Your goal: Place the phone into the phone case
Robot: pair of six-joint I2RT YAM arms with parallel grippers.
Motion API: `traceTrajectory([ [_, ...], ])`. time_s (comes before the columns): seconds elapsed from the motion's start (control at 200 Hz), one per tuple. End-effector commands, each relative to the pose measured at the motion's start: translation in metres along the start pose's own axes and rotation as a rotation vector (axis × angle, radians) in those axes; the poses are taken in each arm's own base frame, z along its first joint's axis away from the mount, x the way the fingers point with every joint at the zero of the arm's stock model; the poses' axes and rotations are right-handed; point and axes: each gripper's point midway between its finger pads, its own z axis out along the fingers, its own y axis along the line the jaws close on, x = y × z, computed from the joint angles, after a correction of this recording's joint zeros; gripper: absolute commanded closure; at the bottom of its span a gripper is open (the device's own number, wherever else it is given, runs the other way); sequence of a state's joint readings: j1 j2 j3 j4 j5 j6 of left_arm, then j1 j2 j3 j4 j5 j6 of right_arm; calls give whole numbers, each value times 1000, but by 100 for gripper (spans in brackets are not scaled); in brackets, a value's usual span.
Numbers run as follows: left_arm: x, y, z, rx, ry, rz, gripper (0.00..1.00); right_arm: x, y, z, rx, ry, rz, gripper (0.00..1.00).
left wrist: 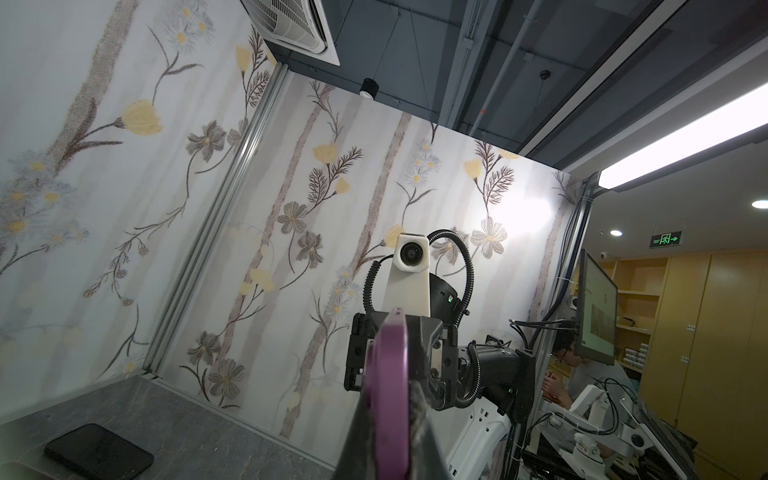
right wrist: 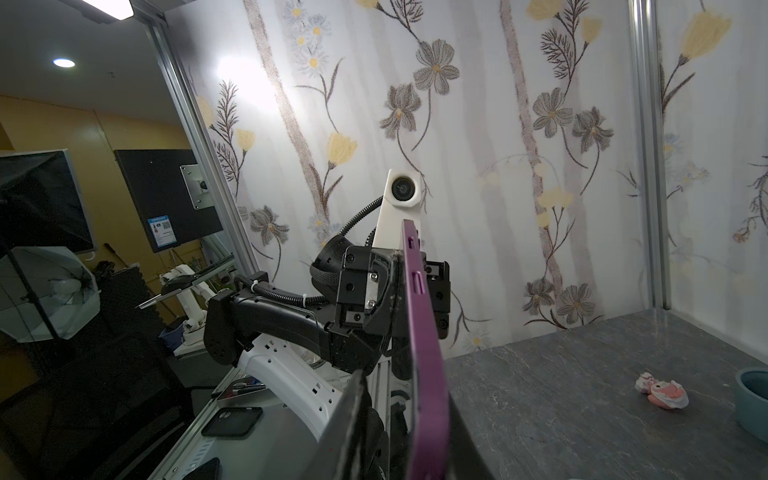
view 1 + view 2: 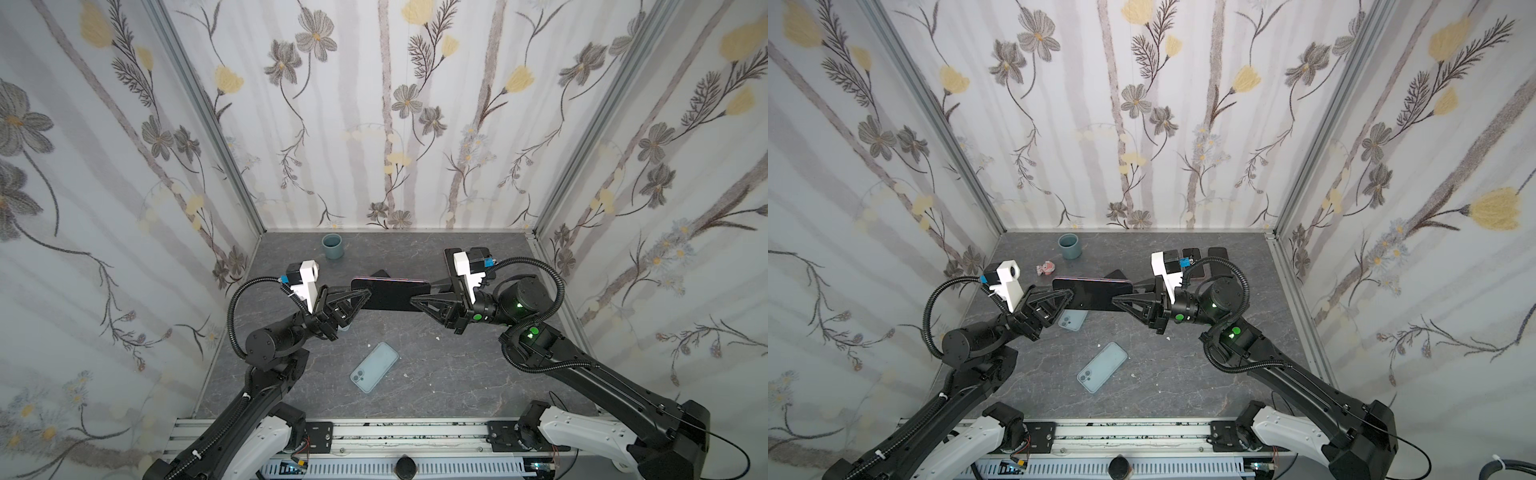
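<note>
Holding above the grey marbled table (image 3: 457, 374): a purple-edged dark phone (image 3: 390, 296) (image 3: 1092, 296) hangs in the air between the two arms. It lies crosswise in both top views, roughly level, on edge, dark face toward the front.

Left tool (image 3: 362, 300) (image 3: 1065, 301): clamped tight on the phone's left end. The left wrist view shows the purple edge (image 1: 388, 374) wedged between its fingers.

Right tool (image 3: 413, 301) (image 3: 1115, 300): fingers straddle the phone's right end. In the right wrist view one finger (image 2: 353, 415) shows a sliver of gap to the purple edge (image 2: 424, 332), and the opposite finger lies against it. Whether the grip is firm cannot be told.

Pale blue translucent phone case (image 3: 374, 368) (image 3: 1102, 368): flat on the table, nearer the front rail than the phone. It sits diagonally between the arms, camera cut-outs at its near-left corner. Neither tool touches it, and the phone is not in it.

Also noted:
- Grey-blue cup (image 3: 332, 246) (image 3: 1070, 246) upright at the back of the table.
- Small pink figure (image 3: 1045, 268) (image 2: 663, 392) near the cup.
- Dark flat slabs (image 3: 1219, 253) at the rear right.
</note>
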State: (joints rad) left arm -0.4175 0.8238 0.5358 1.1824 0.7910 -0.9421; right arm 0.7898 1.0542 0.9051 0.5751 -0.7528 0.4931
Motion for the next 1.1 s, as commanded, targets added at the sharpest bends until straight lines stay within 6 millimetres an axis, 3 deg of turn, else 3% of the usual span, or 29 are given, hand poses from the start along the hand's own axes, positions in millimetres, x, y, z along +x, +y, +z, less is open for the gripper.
traceTrajectory([
  [0.0,-7,-12,1,41,-22,45,100,-11,13,1,-56,-32,-43,81],
  [0.18,-6,-10,1,30,-17,44,100,-8,14,0,-61,-25,-49,100],
  [0.43,-7,3,0,-40,-28,50,100,-10,3,-5,20,-53,-71,100],
  [0.455,-8,5,-1,-54,-34,56,86,-10,2,-5,27,-57,-74,100],
  [0.485,-10,8,-2,-80,-45,67,58,-11,1,-6,33,-60,-76,100],
  [0.505,-10,12,-3,-103,-49,72,46,-10,1,-6,35,-60,-79,100],
  [0.594,-12,31,-10,-215,-79,96,36,-9,-1,-7,47,-56,-89,100],
  [0.729,-17,61,-30,-406,-160,93,34,-9,-2,-9,54,-56,-96,100],
  [0.904,-17,117,-83,-808,-249,65,36,-11,5,-11,28,-56,-94,100],
  [1.014,6,150,-115,-1042,-185,-8,41,-14,11,-12,4,-60,-107,100],
  [1.094,33,166,-124,-1119,-78,-84,44,-17,18,-12,-27,-65,-111,100],
])
